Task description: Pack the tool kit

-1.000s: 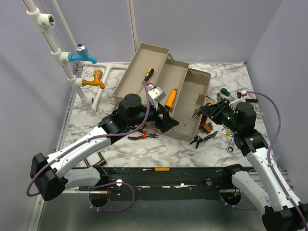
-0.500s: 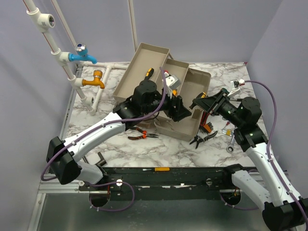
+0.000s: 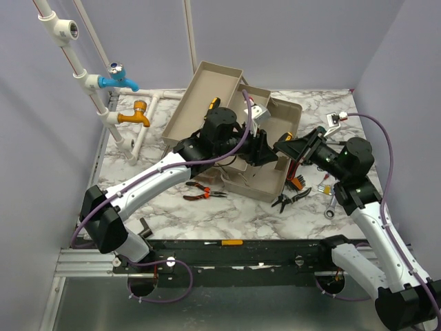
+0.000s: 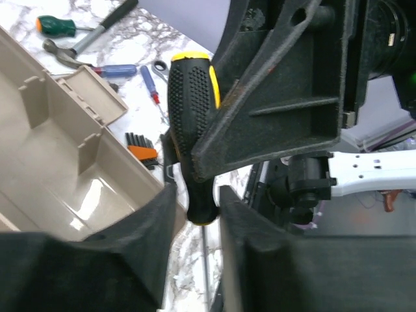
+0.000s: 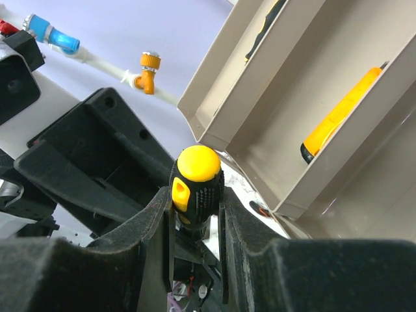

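**Marble table: screwdriver gripped above the open toolbox**

1. Toolbox (image 3: 265, 193). It stands open on the table (image 3: 138, 179), toward the back and near the centre. Its trays (image 3: 189, 114) are folded out to the left rear. The far tray holds a second screwdriver (image 3: 213, 105), black and yellow. The nearer tray holds a yellow-handled tool (image 5: 341, 110).

2. Screwdriver (image 5: 195, 179). It has a black grip with a yellow cap. It is held in the air over the right part of the toolbox. The cap faces my right wrist and the shaft end points into my left gripper.

3. Right gripper (image 5: 194, 198). Both fingers are clamped on the black grip, just below the cap.

4. Left gripper (image 4: 197, 198). It sits opposite my right gripper, nose to nose with it. The narrow end of the grip lies between my fingers (image 4: 156, 221). I cannot tell whether the pads press on it or stand just off it.

5. Loose tools, right of the toolbox on the table: hammer (image 4: 91, 32), green screwdriver (image 4: 55, 25), blue screwdriver (image 4: 117, 69), and a bit set (image 4: 140, 146) just beside the toolbox wall.

6. Loose tools, in front of the toolbox: red pliers (image 3: 203, 194) to the left and black pliers (image 3: 289, 199) to the right.

7. Surroundings. White pipes (image 3: 76, 52) with a blue tap (image 3: 117, 79) and an orange tap (image 3: 134, 115) stand at the left rear. Lilac walls close the table on three sides.
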Motion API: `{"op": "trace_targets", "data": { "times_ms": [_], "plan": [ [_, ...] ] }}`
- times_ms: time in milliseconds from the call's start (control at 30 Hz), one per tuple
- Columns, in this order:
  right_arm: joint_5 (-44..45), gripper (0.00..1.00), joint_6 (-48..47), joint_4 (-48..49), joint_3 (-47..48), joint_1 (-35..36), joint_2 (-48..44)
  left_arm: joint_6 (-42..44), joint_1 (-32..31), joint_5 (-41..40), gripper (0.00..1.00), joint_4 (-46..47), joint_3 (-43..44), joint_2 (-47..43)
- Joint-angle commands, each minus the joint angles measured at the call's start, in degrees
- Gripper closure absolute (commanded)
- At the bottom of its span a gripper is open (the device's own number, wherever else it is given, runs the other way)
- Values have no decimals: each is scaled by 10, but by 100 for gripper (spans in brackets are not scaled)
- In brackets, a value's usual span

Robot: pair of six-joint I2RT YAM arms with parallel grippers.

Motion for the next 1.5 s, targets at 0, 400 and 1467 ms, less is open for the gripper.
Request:
{"op": "trace_targets", "data": {
  "times_ms": [0, 400, 1467],
  "plan": [
    [-32, 99, 12, 33, 14, 1, 2, -1, -3, 22, 81, -1, 14, 7],
    [243, 4, -58, -168, 62, 1, -54, 36, 16, -100, 100, -50, -4, -22],
    [613, 11, 140, -505, -62, 1, -32, 95, 96, -315, 46, -213, 217, 194]
  ]
}}
